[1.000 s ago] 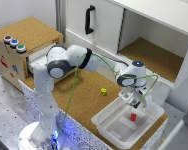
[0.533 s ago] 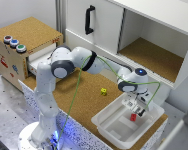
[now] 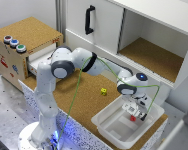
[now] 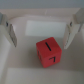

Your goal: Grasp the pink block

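Note:
The pink block (image 3: 133, 118) lies on the floor of the white bin (image 3: 105, 121) at the exterior view's right. In the wrist view the pink block (image 4: 49, 52) looks reddish, with dark marks on two faces. My gripper (image 3: 135, 112) hangs inside the bin just above the block, and it is open. In the wrist view the gripper (image 4: 41, 34) has one finger on each side of the block, the fingers (image 4: 9, 31) wide apart and not touching it.
A small yellow cube (image 3: 103, 91) sits on the cork tabletop beside the bin. A white cabinet (image 3: 144, 35) with an open compartment and a black handle (image 3: 88, 20) stands behind. A wooden box (image 3: 14, 47) with coloured buttons is at the exterior view's left.
The gripper has come down into the bin, closer to the pink block. The block has not moved.

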Motion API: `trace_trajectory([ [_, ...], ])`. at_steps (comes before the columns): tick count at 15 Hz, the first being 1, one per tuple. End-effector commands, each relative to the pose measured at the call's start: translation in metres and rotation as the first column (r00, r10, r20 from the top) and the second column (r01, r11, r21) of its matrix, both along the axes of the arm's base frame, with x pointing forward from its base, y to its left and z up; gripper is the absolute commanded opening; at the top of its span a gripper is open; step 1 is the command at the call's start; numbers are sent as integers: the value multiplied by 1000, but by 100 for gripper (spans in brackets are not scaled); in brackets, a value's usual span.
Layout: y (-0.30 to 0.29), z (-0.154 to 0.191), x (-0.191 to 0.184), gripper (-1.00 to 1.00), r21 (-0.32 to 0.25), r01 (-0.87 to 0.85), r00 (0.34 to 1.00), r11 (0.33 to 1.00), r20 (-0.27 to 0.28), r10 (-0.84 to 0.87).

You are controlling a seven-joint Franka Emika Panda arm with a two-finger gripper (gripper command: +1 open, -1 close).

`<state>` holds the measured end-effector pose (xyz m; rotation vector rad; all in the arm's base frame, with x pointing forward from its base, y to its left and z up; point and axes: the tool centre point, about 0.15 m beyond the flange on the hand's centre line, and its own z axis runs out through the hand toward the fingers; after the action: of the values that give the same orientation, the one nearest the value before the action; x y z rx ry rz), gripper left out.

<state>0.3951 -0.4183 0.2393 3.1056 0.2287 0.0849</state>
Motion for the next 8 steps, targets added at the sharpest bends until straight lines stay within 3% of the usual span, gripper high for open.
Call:
trace_trajectory([
  [1,-3,-7,17,100,33,-210,977,977,49,209],
  [6,-5,-17,-11,100,25,-345,939,938,-8,345],
  [8,-4,-21,-10,100,31,-363,932,931,-7,363],
])
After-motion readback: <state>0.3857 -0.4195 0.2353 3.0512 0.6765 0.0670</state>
